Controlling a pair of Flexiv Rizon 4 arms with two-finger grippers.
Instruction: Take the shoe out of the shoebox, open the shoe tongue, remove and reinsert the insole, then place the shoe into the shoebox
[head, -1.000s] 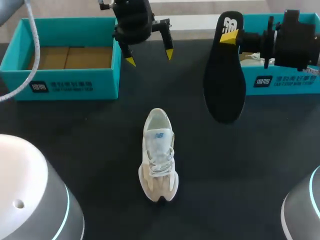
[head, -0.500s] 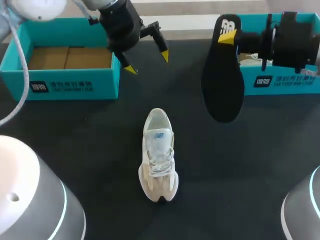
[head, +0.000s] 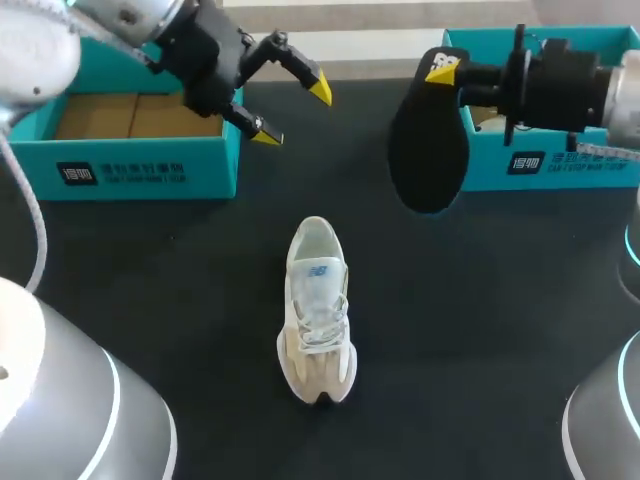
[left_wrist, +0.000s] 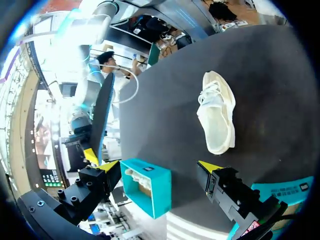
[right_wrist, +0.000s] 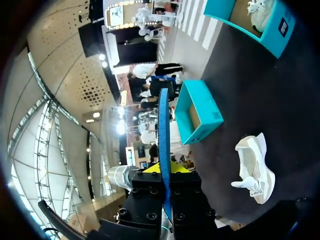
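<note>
The left arm (head: 120, 20) comes in from the far left corner and slants across the left shoebox (head: 150, 172). Its wrist is turned so that one yellow tip sits higher than the other. The left gripper (head: 293, 112) is spread wide with nothing between its fingers, and it hangs just past the box's right end. That box is open, with a bare cardboard floor; the arm covers its back left part.

Mid-table lies the pale shoe (head: 318, 310) on its sole, laces up, well apart from both grippers and both boxes.

To its right, the dark insole (head: 428, 155) is held off the black table (head: 480, 330) by one narrow end, its broad end hanging lower. The right wrist view shows it edge-on as a thin blue line, clamped between the two yellow tips of the right gripper (right_wrist: 164, 169).

The right arm (head: 570, 85) lies nearly level, pointing leftward over the right shoebox (head: 560, 165). It hides most of that box's inside — something pale shows there, too covered to name.
</note>
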